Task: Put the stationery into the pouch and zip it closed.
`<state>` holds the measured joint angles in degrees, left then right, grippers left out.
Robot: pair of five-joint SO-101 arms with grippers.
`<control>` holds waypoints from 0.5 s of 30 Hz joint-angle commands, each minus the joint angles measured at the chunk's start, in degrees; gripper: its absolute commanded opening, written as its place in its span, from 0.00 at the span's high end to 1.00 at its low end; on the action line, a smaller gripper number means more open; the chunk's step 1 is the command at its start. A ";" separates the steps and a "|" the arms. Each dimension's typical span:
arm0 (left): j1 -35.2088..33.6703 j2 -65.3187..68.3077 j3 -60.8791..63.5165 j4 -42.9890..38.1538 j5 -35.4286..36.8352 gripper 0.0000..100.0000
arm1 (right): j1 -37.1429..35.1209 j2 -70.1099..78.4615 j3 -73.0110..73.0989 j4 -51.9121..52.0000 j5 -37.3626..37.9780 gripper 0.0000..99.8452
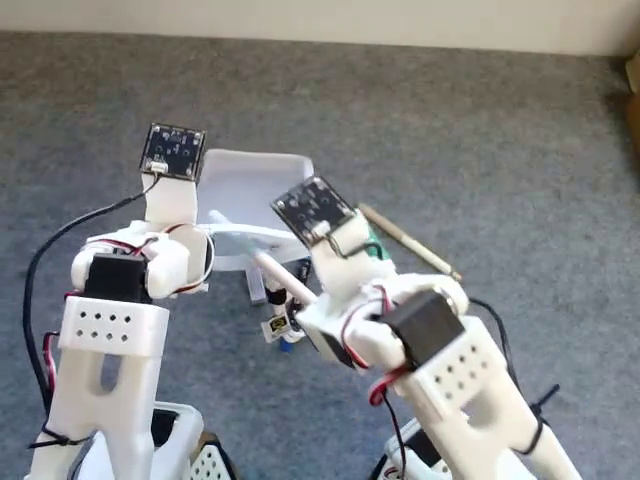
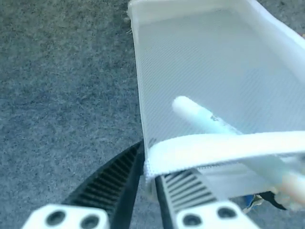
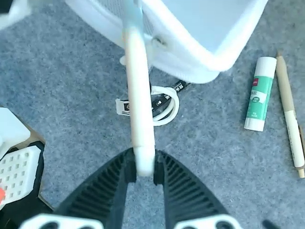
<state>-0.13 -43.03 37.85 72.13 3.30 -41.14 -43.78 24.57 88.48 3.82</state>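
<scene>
White mesh of the pouch (image 2: 214,57) was pinched at its rim by the left gripper (image 2: 150,166); the right gripper (image 3: 144,162) clamped a pen (image 3: 138,95). The green label on the glue stick (image 3: 259,95) was illegible.

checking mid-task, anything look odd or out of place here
Nothing damaged or spilled. The pen sticks halfway out of the pouch, gripped by the right tool; a glue stick and pencil lie outside on the carpet.
</scene>
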 commanded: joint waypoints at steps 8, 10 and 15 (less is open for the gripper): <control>1.54 -1.80 -0.48 -0.62 0.35 0.99 | 0.92 10.59 -14.29 -1.54 -0.62 0.99; 1.45 -1.80 -0.48 -0.62 0.35 0.99 | 0.92 12.18 -14.29 -3.82 -0.62 0.99; 1.36 -1.80 -0.40 -0.62 0.35 0.99 | 0.75 15.34 -14.29 -9.45 -0.70 0.99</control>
<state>-0.04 -43.21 37.85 72.04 3.30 -41.14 -29.54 14.37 83.74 3.82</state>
